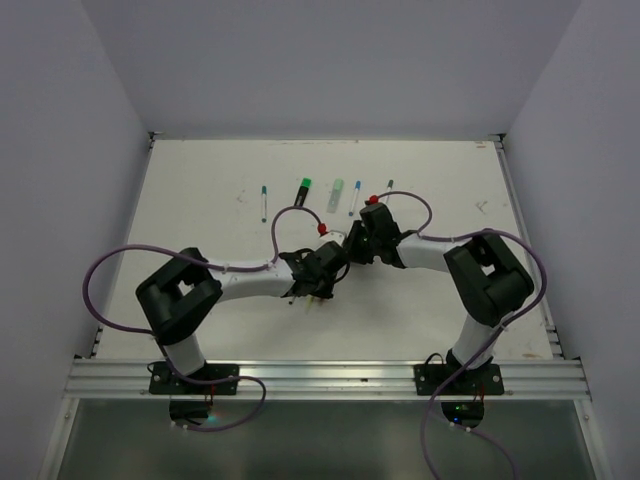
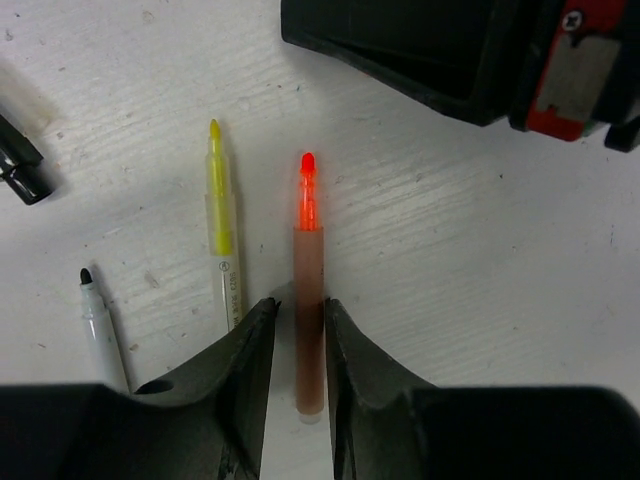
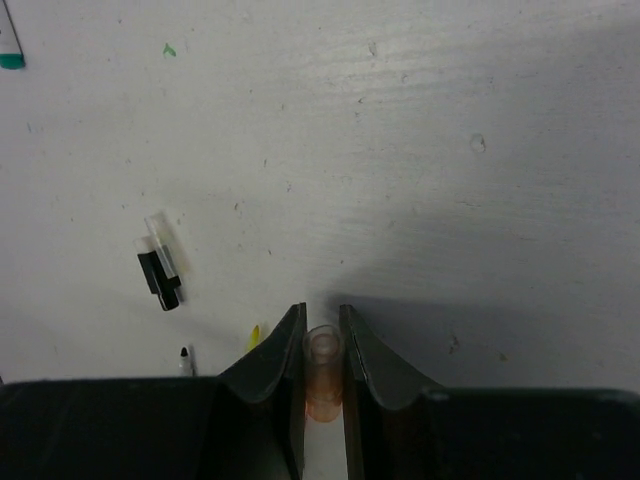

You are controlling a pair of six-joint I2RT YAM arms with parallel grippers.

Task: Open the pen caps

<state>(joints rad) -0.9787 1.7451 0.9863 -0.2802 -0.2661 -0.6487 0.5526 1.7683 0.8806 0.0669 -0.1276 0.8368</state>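
Translucent pink plastic pen cap [image 3: 322, 375] — a short hollow tube, open mouth facing away from the lens — sits low centre in the right-wrist view, clamped between the narrowly set fingers of the right end effector [image 3: 321, 318]. It is off its pen: the pinkish-brown pen barrel [image 2: 309, 270], red tip bare, runs lengthwise between the fingers of the left end effector [image 2: 299, 310], which are opening around it at bottom centre of the left-wrist view.

Judged handling: the cap is very light, stiff but thin-walled, and smooth, so a hard squeeze may make it slip or spring out. Hold is best taken across its side walls near the closed end, with the barrel gripped mid-length.

Left of the barrel, on the white desk [image 2: 480, 260], lie an uncapped yellow highlighter [image 2: 222, 220] and a white pen with black tip [image 2: 100, 325]. A loose black-and-clear cap [image 3: 160, 265] rests at the left of the right-wrist view.

In the overhead view both end effectors meet at centre. Above them a bright green cap [image 1: 306, 183] sits on a black marker [image 1: 302, 194] — work likely remaining.
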